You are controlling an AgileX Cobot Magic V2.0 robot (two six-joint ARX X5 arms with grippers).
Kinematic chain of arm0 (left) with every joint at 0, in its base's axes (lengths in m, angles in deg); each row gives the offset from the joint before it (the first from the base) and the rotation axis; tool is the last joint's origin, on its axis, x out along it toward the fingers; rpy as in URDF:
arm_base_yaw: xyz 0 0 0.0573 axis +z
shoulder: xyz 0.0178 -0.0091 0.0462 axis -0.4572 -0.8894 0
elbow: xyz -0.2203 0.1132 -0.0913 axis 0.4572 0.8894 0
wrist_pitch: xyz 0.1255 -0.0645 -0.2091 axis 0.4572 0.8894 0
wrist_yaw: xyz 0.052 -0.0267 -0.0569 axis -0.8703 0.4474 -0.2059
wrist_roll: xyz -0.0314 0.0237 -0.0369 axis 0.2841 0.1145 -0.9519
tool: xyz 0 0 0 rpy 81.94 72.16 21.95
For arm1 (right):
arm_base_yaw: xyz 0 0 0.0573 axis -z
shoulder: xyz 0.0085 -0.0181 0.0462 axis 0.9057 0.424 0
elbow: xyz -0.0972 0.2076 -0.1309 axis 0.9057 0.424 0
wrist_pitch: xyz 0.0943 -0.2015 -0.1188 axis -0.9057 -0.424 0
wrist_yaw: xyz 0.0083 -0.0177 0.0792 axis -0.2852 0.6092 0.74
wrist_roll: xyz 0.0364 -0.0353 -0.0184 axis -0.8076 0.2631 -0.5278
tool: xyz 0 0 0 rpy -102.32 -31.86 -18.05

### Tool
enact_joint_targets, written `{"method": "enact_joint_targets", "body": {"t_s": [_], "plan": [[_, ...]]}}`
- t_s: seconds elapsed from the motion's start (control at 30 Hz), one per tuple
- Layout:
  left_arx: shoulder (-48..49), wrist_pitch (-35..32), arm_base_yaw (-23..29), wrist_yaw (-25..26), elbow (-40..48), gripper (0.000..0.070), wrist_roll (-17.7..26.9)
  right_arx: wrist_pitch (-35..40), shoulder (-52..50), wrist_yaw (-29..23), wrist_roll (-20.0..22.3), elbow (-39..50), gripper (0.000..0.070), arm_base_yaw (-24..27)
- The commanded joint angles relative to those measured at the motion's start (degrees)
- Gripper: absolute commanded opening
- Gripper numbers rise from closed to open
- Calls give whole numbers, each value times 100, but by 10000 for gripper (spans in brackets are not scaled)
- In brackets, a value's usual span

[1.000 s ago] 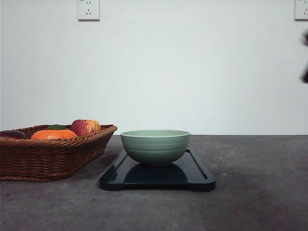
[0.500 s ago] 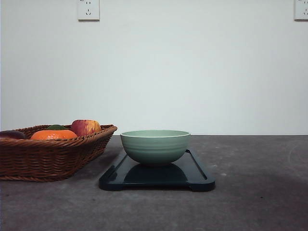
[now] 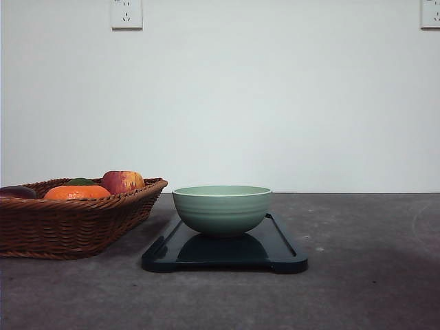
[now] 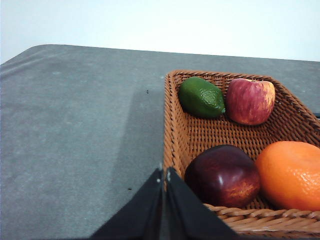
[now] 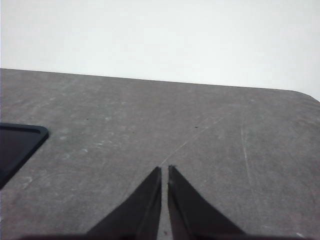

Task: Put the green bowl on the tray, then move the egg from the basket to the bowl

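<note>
The pale sage-green round ceramic bowl (image 3: 221, 209) sits upright on the flat glossy black rectangular tray (image 3: 282, 249), toward its far side, with bare black surface showing in front of it. Just left of the tray stands the shallow brown woven wicker basket (image 3: 75, 223), their near corners close but apart. From my left wrist I see the basket's braided rim (image 4: 167, 125) running beside open grey table (image 4: 75, 140) — inside lie a green lime (image 4: 201, 97), a red apple (image 4: 250, 100), a dark red plum (image 4: 223, 175) and an orange (image 4: 290, 174); I can make out no egg. My left gripper (image 4: 164, 176) is pinched closed, holding nothing, at the basket's near rim. My right gripper (image 5: 165, 172) is likewise closed and empty over bare table, the tray's rounded corner (image 5: 30, 137) well off to one side.
</note>
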Motion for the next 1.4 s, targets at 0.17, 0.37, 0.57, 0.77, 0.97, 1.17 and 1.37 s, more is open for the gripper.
{"method": "enact_joint_targets", "body": {"t_s": [0.17, 0.37, 0.57, 0.77, 0.97, 1.17, 1.37], "plan": [[9, -81, 11, 2, 109, 0, 74, 74, 2, -2, -68, 22, 16, -9], [9, -81, 11, 2, 109, 0, 72, 72, 2, -2, -68, 22, 16, -9], [9, -81, 11, 2, 109, 0, 72, 73, 2, -2, -68, 22, 16, -9], [9, -81, 11, 2, 109, 0, 72, 74, 2, -2, -68, 22, 16, -9], [9, -81, 11, 2, 109, 0, 72, 74, 2, -2, -68, 22, 16, -9], [9, -81, 11, 2, 109, 0, 72, 72, 2, -2, -68, 22, 16, -9], [9, -81, 11, 2, 109, 0, 72, 72, 2, -2, -68, 22, 16, -9]]}}
